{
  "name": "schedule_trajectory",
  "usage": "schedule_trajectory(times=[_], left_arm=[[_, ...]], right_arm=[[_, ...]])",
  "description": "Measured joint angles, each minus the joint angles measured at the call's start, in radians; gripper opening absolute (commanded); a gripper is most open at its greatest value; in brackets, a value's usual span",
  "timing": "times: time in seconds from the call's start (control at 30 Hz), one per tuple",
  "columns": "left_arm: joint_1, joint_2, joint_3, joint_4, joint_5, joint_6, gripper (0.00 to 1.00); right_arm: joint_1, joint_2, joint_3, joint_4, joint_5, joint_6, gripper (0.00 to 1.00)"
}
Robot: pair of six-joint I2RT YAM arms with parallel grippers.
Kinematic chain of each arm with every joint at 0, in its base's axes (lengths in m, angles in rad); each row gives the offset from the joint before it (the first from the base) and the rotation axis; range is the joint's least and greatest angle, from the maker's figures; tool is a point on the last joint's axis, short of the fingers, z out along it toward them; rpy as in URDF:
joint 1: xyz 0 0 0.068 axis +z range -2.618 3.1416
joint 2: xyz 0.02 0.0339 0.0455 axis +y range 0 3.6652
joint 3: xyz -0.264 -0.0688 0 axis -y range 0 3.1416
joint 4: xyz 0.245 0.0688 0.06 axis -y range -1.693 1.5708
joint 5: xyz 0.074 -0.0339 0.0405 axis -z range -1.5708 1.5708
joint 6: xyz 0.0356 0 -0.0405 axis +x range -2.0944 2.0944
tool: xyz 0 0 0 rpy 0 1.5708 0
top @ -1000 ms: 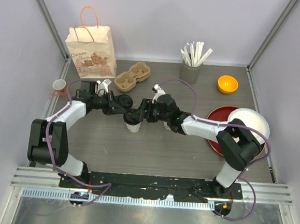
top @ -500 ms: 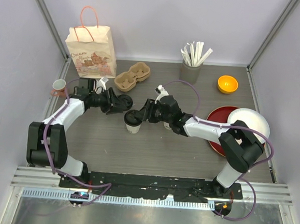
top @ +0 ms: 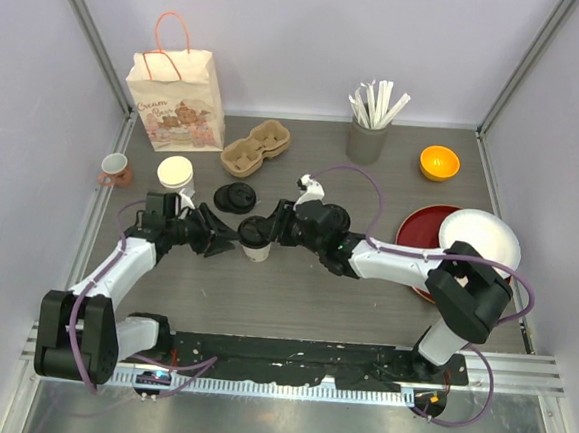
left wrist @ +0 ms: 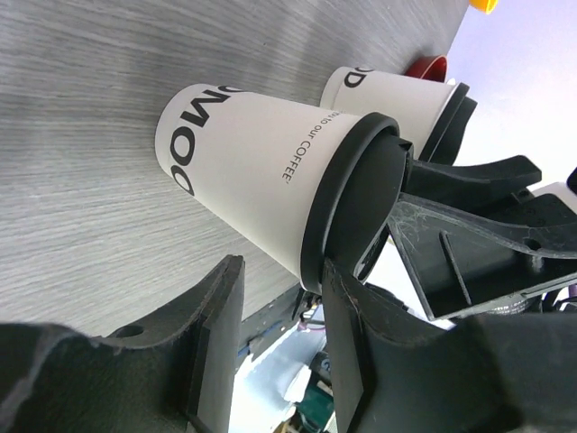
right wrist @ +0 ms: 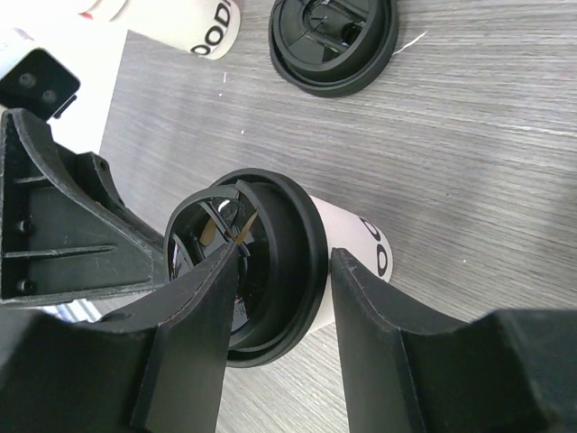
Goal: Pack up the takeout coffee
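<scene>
Upright on the surface (top: 342, 311), long axis vertical: takeout coffee (top: 256, 240). Flanked by left fingers (left wrist: 212, 334), released, parted just left of it, and right fingers (right wrist: 379, 343) straddling the black lid (right wrist: 275, 262); cannot tell whether clenched. Closer on the right.

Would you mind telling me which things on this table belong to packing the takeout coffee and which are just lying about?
For the job: lidded takeout coffee cup; likely the paper bag and cup carrier.
Lying about: stack of cups, loose lids, pink mug, grey stick holder, orange bowl, red plate, white dish.
</scene>
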Motion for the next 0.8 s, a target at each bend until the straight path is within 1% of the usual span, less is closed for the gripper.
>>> schedule_trajectory(times=[0.1,0.2,0.23,0.3,0.33,0.43,0.63,0.8], left_arm=[[-0.006,0.0,-0.015,0.048,-0.009,-0.04,0.4],[-0.006,0.0,-0.025,0.082,-0.009,-0.07,0.32],[-0.007,0.0,-0.027,0.09,-0.009,-0.074,0.25],[-0.008,0.002,-0.032,0.121,0.0,-0.091,0.16],[-0.009,0.004,-0.034,0.135,0.001,-0.097,0.08],[-0.017,0.008,-0.053,0.204,0.008,-0.109,0.01],[-0.034,0.011,-0.102,0.317,0.012,-0.125,0.0],[-0.039,0.02,-0.117,0.357,0.005,-0.073,0.0]], right_arm=[[0.01,0.0,0.0,-0.001,0.045,0.009,0.49],[0.019,0.0,0.0,-0.001,0.074,0.015,0.48],[0.023,0.0,0.0,-0.001,0.084,0.018,0.48],[0.027,0.0,-0.001,0.0,0.097,0.024,0.47],[0.028,0.0,-0.003,0.004,0.103,0.028,0.46],[0.029,-0.006,-0.028,0.035,0.121,0.046,0.45],[0.03,-0.037,-0.078,0.068,0.138,0.055,0.44],[0.03,-0.047,-0.119,0.126,0.142,0.066,0.43]])
